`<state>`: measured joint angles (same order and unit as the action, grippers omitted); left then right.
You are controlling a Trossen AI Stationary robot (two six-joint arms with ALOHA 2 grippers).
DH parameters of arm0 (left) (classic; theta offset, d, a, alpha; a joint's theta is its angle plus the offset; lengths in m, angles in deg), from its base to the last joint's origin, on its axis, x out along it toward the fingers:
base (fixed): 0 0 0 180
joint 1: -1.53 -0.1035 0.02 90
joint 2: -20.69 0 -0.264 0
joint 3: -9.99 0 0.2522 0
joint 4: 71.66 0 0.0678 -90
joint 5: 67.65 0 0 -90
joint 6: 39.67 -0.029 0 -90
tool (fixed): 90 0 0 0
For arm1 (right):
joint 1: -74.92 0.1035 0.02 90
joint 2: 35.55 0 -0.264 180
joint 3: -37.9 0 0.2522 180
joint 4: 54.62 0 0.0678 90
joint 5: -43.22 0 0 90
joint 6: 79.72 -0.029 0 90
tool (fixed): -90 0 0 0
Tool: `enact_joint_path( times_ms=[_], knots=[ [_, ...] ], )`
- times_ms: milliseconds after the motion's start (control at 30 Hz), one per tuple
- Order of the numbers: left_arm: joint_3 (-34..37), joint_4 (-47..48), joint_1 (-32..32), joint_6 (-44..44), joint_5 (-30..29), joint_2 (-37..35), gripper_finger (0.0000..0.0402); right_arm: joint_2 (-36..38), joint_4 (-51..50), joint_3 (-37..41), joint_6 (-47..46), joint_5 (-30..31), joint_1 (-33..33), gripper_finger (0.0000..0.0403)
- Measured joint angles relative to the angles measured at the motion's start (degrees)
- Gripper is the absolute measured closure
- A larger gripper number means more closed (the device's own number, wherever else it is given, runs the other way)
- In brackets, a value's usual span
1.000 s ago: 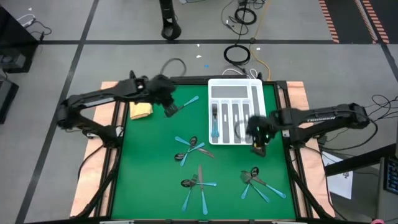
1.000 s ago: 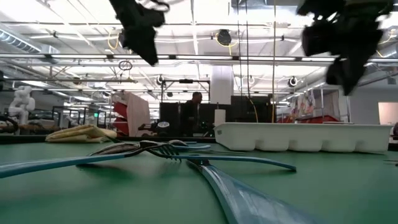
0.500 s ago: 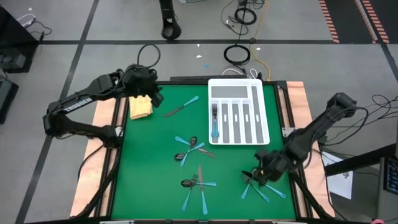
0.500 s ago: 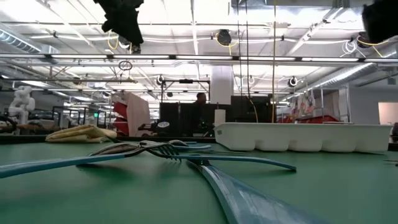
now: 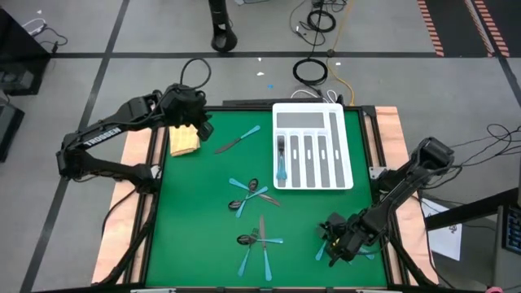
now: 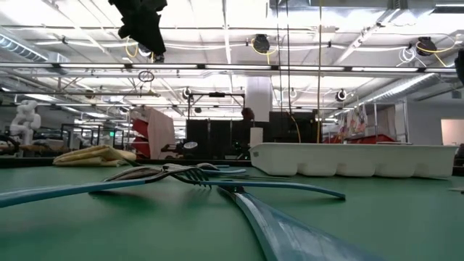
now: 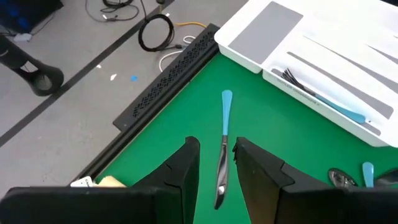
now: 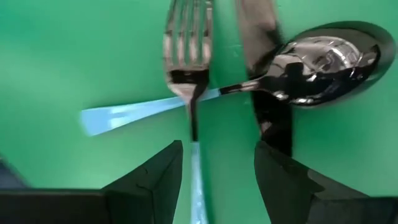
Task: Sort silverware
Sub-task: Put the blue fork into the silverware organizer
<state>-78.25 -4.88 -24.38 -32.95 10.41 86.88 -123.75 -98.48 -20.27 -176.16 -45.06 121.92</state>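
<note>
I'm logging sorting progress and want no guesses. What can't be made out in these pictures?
- Contents of the white tray: low view, its near wall hides them.
- Cluster under the right gripper: high view, the arm covers most pieces.
- Knife handle: right wrist view, hidden behind the finger.
- Piece types in the middle heaps: high view, too small and overlapping.

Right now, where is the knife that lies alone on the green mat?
In the high view the knife lies at the mat's far side, between the yellow cloth and the white tray, apart from both.
</note>
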Motion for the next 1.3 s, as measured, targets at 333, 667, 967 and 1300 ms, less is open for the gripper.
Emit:
enact_joint_path(
  times_ms=[333, 667, 967, 1300],
  knots=[
    [0.00, -0.11, 0.00, 0.04, 0.11, 0.00, 0.0292, -5.34, 0.48, -0.43, -4.15, 0.38, -0.02, 0.0262],
    [0.00, -0.20, 0.00, -0.05, -0.14, 0.00, 0.0292, -2.32, -0.05, 0.21, -4.45, -1.58, -0.17, 0.0398],
    [0.00, -0.15, 0.00, 0.28, 0.58, 0.02, 0.0292, 6.74, 5.72, 0.24, -4.87, 6.48, -0.12, 0.0402],
    [0.00, -5.46, -0.02, 3.35, 9.88, 1.73, 0.0292, 21.40, 6.27, 0.09, 6.93, 45.32, -4.54, 0.0402]
  ],
)
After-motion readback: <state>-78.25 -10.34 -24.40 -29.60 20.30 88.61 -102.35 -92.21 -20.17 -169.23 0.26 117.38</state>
